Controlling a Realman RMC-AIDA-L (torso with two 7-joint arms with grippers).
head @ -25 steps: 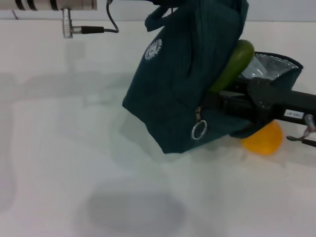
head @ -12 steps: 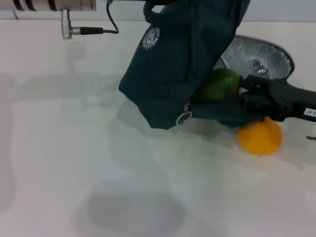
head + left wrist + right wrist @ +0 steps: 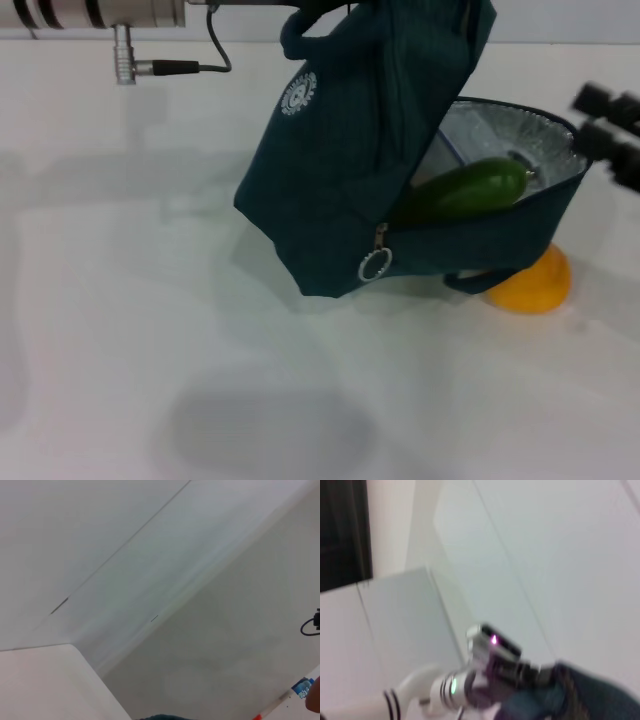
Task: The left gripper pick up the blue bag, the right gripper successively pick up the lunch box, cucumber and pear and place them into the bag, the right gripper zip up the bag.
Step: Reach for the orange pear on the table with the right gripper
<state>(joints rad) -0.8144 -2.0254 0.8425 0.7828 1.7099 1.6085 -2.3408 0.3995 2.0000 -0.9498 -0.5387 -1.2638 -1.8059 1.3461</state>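
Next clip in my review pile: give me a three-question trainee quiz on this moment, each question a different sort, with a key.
1. True or false: the long dark green cucumber lies inside the open, foil-lined dark teal fabric bag.
2. Multiple choice: the rounded orange-yellow pear is A) in the bag, B) on the white table under the bag's open end, C) in a gripper.
3. Fill in: the black right gripper sits at the head view's ____ edge, clear of the bag.

Key: 1 true; 2 B; 3 right.
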